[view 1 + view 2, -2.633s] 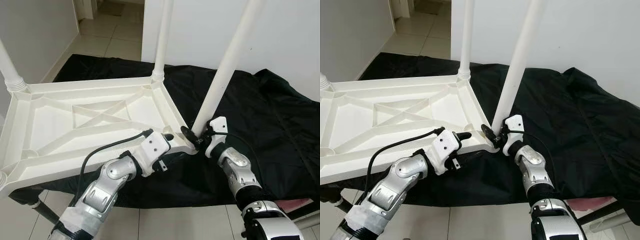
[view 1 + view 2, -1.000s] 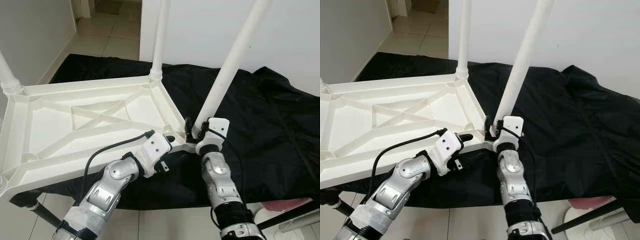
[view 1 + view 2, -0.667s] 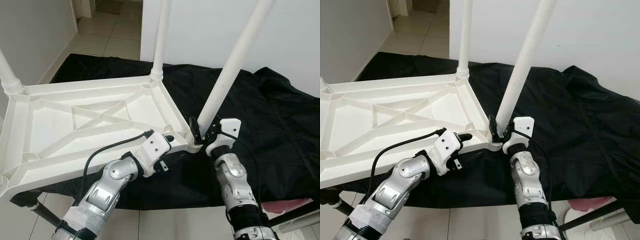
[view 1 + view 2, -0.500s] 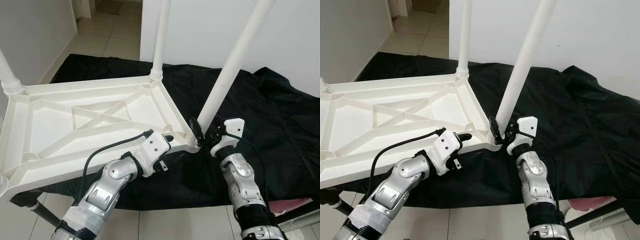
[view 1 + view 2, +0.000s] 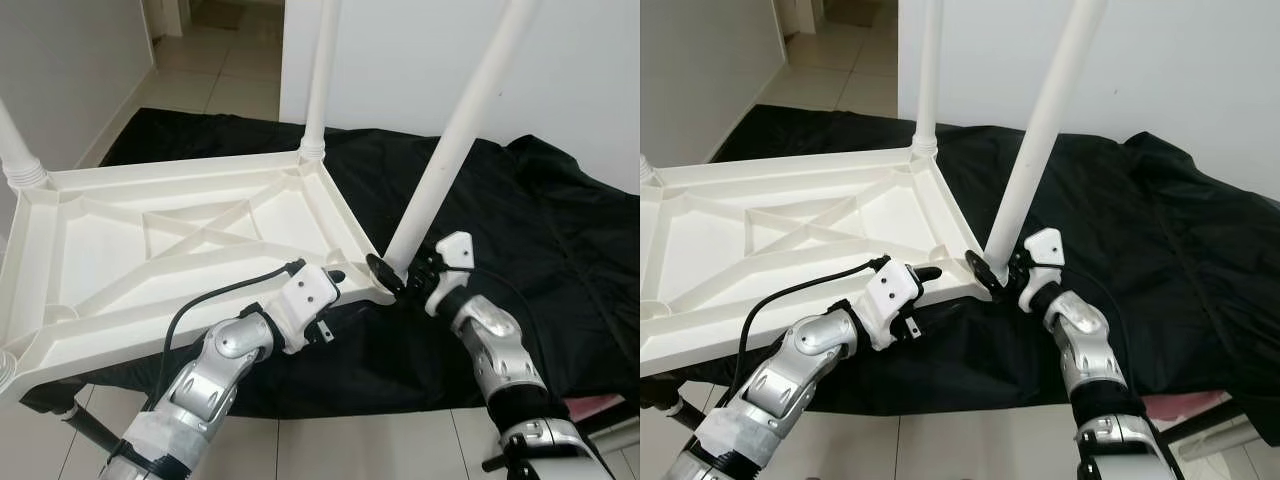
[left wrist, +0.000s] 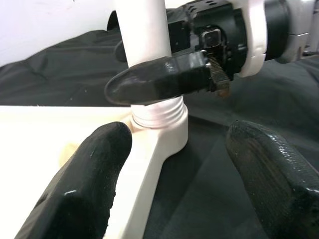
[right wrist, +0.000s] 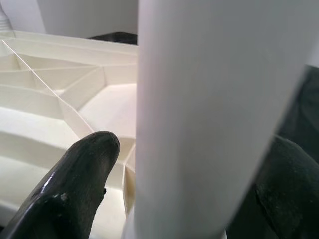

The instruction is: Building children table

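Upturned white plastic children's table (image 5: 180, 240) is lying on black cloth (image 5: 560, 240), right gripper (image 5: 400, 275) holding its jaws open around the white leg (image 5: 445, 165) base to seat it, left gripper (image 5: 335, 275) jaws apart, bracing the corner.

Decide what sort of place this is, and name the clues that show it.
Probably a room in a home: pale floor tiles, plain white walls, and a doorway opening onto more tiles. A black cloth covers the work surface.
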### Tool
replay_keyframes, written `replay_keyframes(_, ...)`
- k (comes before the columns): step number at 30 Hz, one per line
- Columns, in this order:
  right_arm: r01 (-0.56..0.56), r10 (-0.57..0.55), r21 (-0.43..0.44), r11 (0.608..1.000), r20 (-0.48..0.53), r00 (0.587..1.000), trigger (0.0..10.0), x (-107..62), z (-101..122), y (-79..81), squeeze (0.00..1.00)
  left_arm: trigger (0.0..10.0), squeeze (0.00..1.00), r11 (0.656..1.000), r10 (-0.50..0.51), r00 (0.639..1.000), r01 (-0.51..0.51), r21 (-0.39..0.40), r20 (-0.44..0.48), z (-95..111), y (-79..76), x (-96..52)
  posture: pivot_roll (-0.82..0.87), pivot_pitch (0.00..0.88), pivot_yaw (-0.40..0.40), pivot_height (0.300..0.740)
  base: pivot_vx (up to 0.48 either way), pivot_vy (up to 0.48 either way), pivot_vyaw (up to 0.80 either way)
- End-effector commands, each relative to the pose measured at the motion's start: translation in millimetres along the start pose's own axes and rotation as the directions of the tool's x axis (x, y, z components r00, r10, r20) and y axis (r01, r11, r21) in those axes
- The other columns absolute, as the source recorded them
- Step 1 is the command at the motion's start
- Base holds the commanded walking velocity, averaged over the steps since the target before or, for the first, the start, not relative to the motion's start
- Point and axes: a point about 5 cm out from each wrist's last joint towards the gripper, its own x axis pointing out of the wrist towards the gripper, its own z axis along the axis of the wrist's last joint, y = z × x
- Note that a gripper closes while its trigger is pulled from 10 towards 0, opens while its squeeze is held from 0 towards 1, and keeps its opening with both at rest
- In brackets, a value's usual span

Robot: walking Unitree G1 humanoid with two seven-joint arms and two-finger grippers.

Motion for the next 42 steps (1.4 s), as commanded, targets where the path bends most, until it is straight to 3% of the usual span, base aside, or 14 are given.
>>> replay_keyframes(1, -0.035, 0.034, -0.020, 0.999, -0.035, 0.999, 10.0, 1.2, -4.9, 1.2, 0.00, 10.0, 0.00, 0.999, -0.037, 0.999, 0.037, 0.017, -0.003, -0.2, -1.7, 2.0, 0.01, 0.000, -0.085, 0.740, 0.000, 0.000, 0.00)
replay_keyframes(3, -0.047, 0.046, -0.026, 0.999, -0.045, 0.998, 10.0, 2.9, -5.7, 1.9, 0.00, 10.0, 0.00, 0.999, -0.038, 0.999, 0.038, 0.018, -0.003, -0.1, -1.6, 2.3, 0.01, 0.000, -0.085, 0.740, 0.000, 0.000, 0.00)
replay_keyframes(4, -0.063, 0.061, -0.031, 0.998, -0.053, 0.997, 1.7, 4.4, -6.5, 1.7, 0.00, 10.0, 0.00, 0.999, -0.038, 0.999, 0.038, 0.019, -0.002, 0.1, -1.3, 2.7, 0.01, 0.000, -0.088, 0.740, 0.000, 0.000, 0.00)
replay_keyframes(5, -0.072, 0.070, -0.033, 0.997, -0.058, 0.996, 1.7, 5.0, -6.9, 1.2, 0.00, 10.0, 0.00, 0.999, -0.038, 0.999, 0.038, 0.020, -0.001, 0.3, -1.2, 2.9, 0.01, 0.000, -0.089, 0.740, 0.000, 0.000, 0.00)
replay_keyframes(6, -0.073, 0.071, -0.028, 0.997, -0.062, 0.996, 0.0, 4.9, -7.7, 0.4, 0.00, 10.0, 0.00, 0.999, -0.037, 0.999, 0.037, 0.020, -0.001, 0.4, -1.1, 2.9, 0.01, 0.000, -0.090, 0.740, 0.000, 0.000, 0.00)
replay_keyframes(19, -0.079, 0.079, 0.001, 0.997, -0.068, 0.995, 0.0, 1.4, -12.6, -4.3, 0.00, 10.0, 0.00, 0.999, -0.036, 0.999, 0.036, 0.021, 0.001, 0.2, -1.4, 3.2, 0.01, 0.000, -0.092, 0.740, 0.000, 0.000, 0.00)
replay_keyframes(20, -0.074, 0.074, 0.008, 0.997, -0.067, 0.995, 10.0, 1.0, -13.5, -3.6, 0.00, 10.0, 0.00, 0.999, -0.039, 0.999, 0.039, 0.021, 0.001, 0.2, -1.8, 3.5, 0.01, 0.000, -0.091, 0.740, 0.000, 0.000, 0.00)
replay_keyframes(24, -0.053, 0.055, 0.037, 0.998, -0.053, 0.997, 10.0, 0.7, -14.7, -2.2, 0.00, 10.0, 0.00, 0.999, -0.044, 0.999, 0.044, 0.020, 0.002, -0.1, -2.4, 3.8, 0.00, 0.000, -0.091, 0.740, 0.000, 0.000, 0.00)
replay_keyframes(30, 0.120, -0.118, 0.038, 0.992, -0.052, 0.992, 10.0, -0.5, -16.6, -1.3, 0.00, 10.0, 0.00, 0.999, -0.049, 0.999, 0.049, 0.016, -0.001, -1.2, -5.2, 2.8, 0.00, 0.000, -0.092, 0.740, 0.000, 0.000, 0.00)
replay_keyframes(33, 0.148, -0.146, 0.041, 0.988, -0.047, 0.988, 10.0, -0.9, -16.7, 1.4, 0.00, 10.0, 0.00, 0.999, -0.050, 0.999, 0.050, 0.015, -0.001, -1.5, -5.7, 2.7, 0.00, 0.000, -0.092, 0.740, 0.000, 0.000, 0.00)
replay_keyframes(37, 0.290, -0.289, 0.041, 0.956, -0.043, 0.956, 10.0, -1.9, -17.3, 9.5, 0.00, 10.0, 0.00, 0.998, -0.055, 0.999, 0.055, 0.010, -0.001, -1.8, -7.3, 1.6, 0.00, 0.000, -0.090, 0.740, 0.000, 0.000, 0.00)
replay_keyframes(42, 0.393, -0.389, 0.081, 0.916, -0.056, 0.919, 10.0, -1.1, -18.7, 14.1, 0.00, 10.0, 0.00, 0.998, -0.055, 0.998, 0.055, 0.010, -0.004, -2.3, -7.4, 1.3, 0.00, 0.000, -0.090, 0.740, 0.000, 0.000, 0.00)
